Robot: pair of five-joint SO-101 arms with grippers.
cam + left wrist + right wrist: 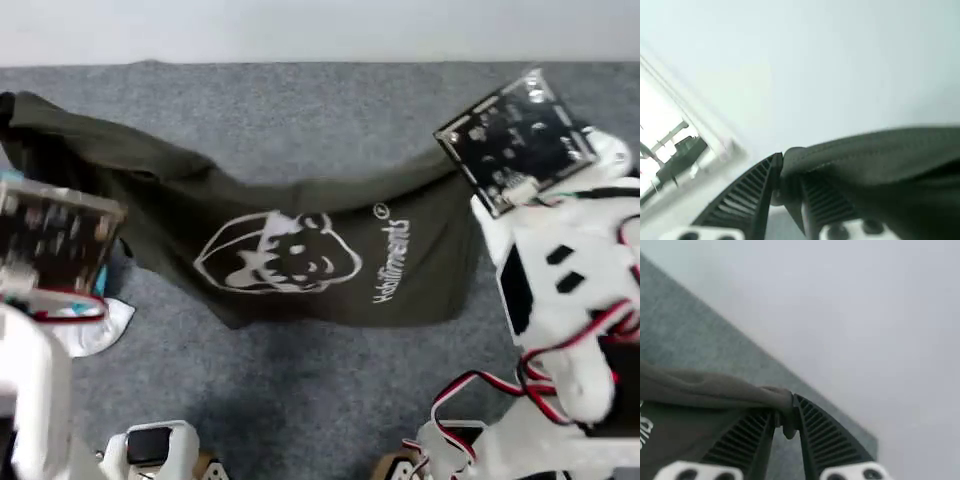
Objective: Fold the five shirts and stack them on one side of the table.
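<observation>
Early stage: shirt (330,260) stretched left-right over table (300,400), L gripper (785,180) & R gripper (787,422) each clamped on an edge. Fold not done; stacking, other shirts left.

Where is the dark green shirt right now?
High view: the shirt is stretched across the middle of the grey table, between the two arms. Its edges are pinched in the left gripper and the right gripper.
</observation>
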